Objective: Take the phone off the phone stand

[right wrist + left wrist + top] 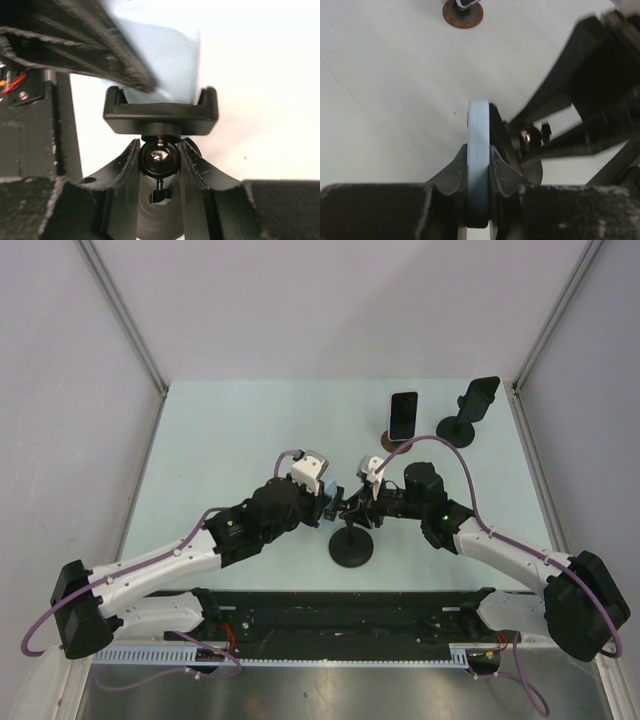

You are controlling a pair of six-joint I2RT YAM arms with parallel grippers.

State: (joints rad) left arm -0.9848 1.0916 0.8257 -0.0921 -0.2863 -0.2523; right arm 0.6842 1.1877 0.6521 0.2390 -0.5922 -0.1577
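Okay, table: pale mint-green flat table [230,440] between grey walls, with both arms meeting over its middle.
Left arm: white-and-black left arm [190,555], stretched in from the near left corner.
Right arm: white-and-black right arm [500,545], in from the near right, bent at the elbow.
Phone stand: black plastic phone stand [351,548] on a round base, right under the two wrists. Its U-shaped black cradle [161,112] shows upright in the right wrist view.
Spare stand: black spare stand [470,412], far right, well apart from the action.
Second phone: dark-screened, white-edged second phone [403,415], propped on a brown disc beside the spare stand.
Phone: pale blue slab phone [479,145], lower edge down between the cradle's two prongs. It is edge-on to the left wrist and blurred to the right.
Left gripper: left gripper [479,162] is clamped on the phone, a finger on each face.
Right gripper: right gripper [160,150] is closed on the phone stand's neck.
Ball joint: shiny black ball joint [159,157], just under the cradle and pinched between the right fingers.
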